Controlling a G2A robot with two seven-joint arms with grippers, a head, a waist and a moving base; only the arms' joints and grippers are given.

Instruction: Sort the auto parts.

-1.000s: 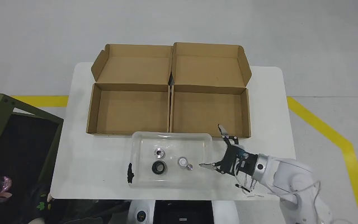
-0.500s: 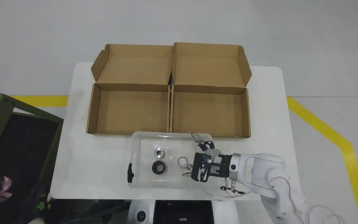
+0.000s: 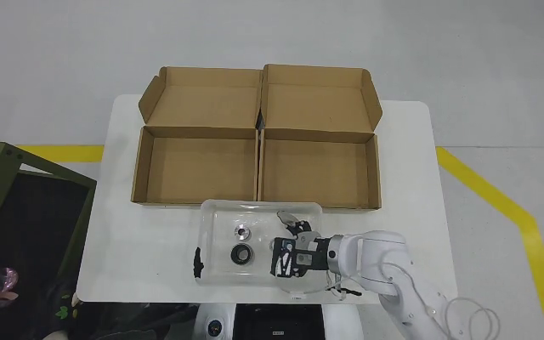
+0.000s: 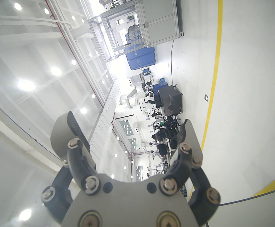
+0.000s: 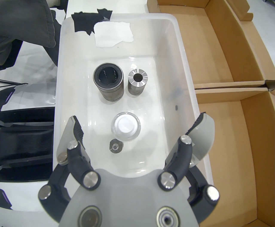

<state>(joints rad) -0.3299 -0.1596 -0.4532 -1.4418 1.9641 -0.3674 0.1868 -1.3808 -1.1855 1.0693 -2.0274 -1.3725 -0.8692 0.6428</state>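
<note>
A clear plastic bin (image 3: 206,223) stands at the table's front edge. In it stand a black linear bearing (image 5: 108,83), a grey metal sleeve (image 5: 137,81), a white-capped round part (image 5: 126,126) and a small grey nut (image 5: 116,146). The top view shows the bearing (image 3: 242,253) and the sleeve (image 3: 243,230) in the bin's left half. My right gripper (image 5: 139,124) hangs open over the bin's right half (image 3: 280,245), its fingers still well above the white-capped part. My left gripper (image 4: 127,124) is open and holds nothing, pointing up into the room.
Two open cardboard boxes, left (image 3: 195,168) and right (image 3: 316,172), sit side by side behind the bin, lids folded back. In the right wrist view they (image 5: 214,53) lie close beside the bin wall (image 5: 184,71). Black tape (image 5: 86,19) marks the bin's left end.
The right arm has swung left from the table beside the bin to over the bin's right half, gripper still open. The parts have not moved.
</note>
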